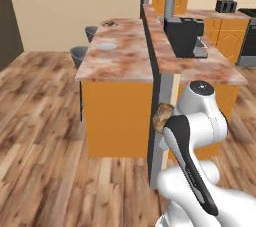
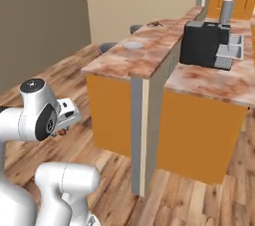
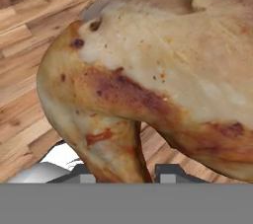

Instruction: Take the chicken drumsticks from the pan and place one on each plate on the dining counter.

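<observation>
Above the wood-plank floor [image 1: 45, 136], short of the kitchen island, the gripper [image 3: 126, 171] is clenched on a chicken drumstick [image 3: 148, 80], its two small dark fingertips [image 3: 170, 171] pressing the meat from either side. In the hand view the drumstick is a bulging, rounded lump with pale golden, glossy skin, a streak of darker reddish-brown and a few small dark specks. In the left base view the same piece shows as a small mottled brown knob [image 1: 162, 117] at the end of the white, smooth-shelled arm, held low, in front of the grey wall end just right of the plain orange panel [image 1: 117, 118] below the dining counter [image 1: 120, 58].

The dining counter is a long slab of reddish-brown and cream mottled marble. Two small flat round plates lie on it, well apart from each other: a pale grey-white plate [image 1: 106, 46] nearer the arm, and a dark-rimmed plate [image 1: 109, 22] at the far end (something dark lies on it, too small to make out). Just beside the slab, on the lower marbled worktop [image 1: 200, 63], stands a boxy black coffee machine [image 1: 184, 36]. Two grey stools [image 1: 79, 55] stand along the counter's far side.
</observation>
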